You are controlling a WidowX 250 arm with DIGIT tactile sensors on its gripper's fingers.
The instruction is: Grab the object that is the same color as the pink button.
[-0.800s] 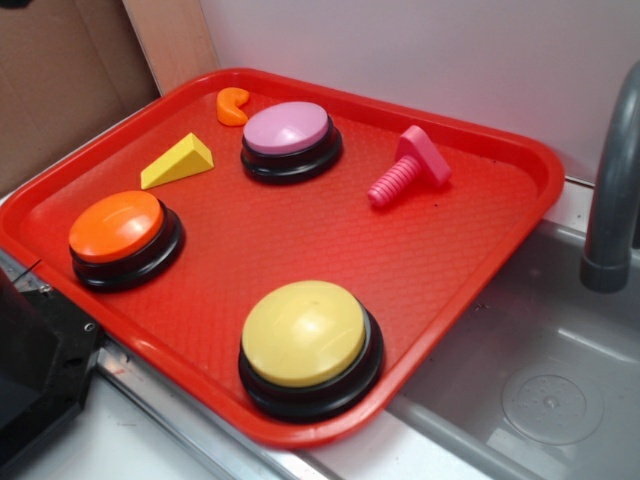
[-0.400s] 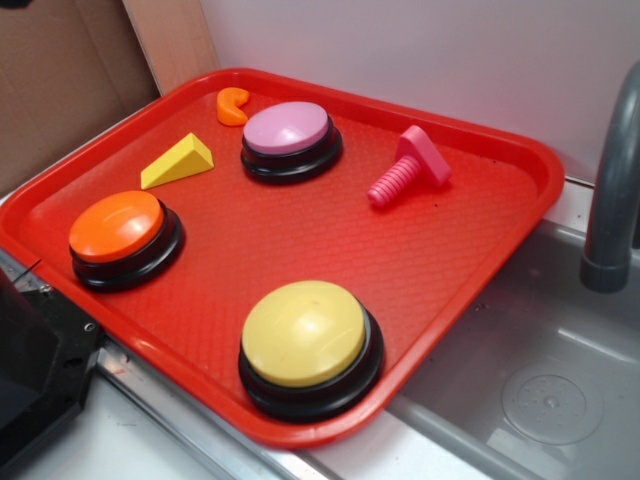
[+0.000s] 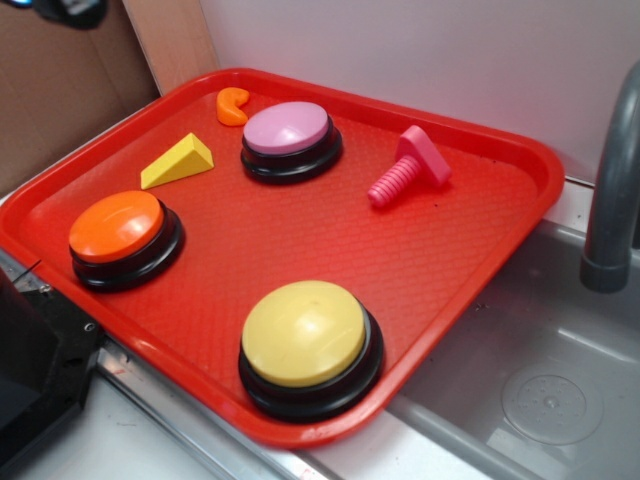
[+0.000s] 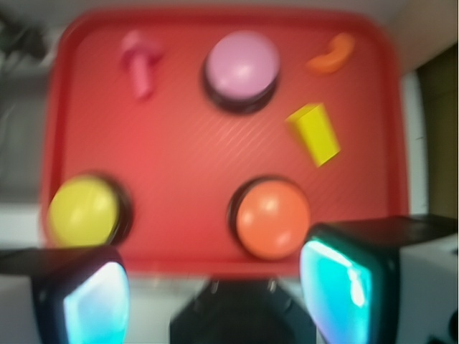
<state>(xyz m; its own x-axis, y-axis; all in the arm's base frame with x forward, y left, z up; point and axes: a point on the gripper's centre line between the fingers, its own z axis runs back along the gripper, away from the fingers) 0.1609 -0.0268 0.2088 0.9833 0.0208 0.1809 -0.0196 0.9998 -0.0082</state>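
A hot-pink toy bolt, the object point(image 3: 408, 166), lies on the red tray point(image 3: 300, 235) at its back right, apart from everything else. In the blurred wrist view the object point(image 4: 140, 64) shows at the far left. The pink button point(image 3: 287, 128) stands at the tray's back middle, and the wrist view shows the pink button point(image 4: 242, 64) at top centre. My gripper point(image 4: 215, 294) hangs high over the tray's near edge, open, with nothing between its fingers point(image 4: 337, 287). Only a dark bit of the arm point(image 3: 65, 10) shows in the exterior view, at the top left corner.
On the tray also stand an orange button point(image 3: 118, 228), a large yellow button point(image 3: 305, 335), a yellow wedge point(image 3: 180, 160) and an orange curved piece point(image 3: 233, 105). A grey sink point(image 3: 540, 380) and faucet point(image 3: 610, 200) lie right; a black block point(image 3: 35, 370) sits lower left.
A dark part of the arm has come further into the top left corner of the exterior view. Nothing on the tray has moved.
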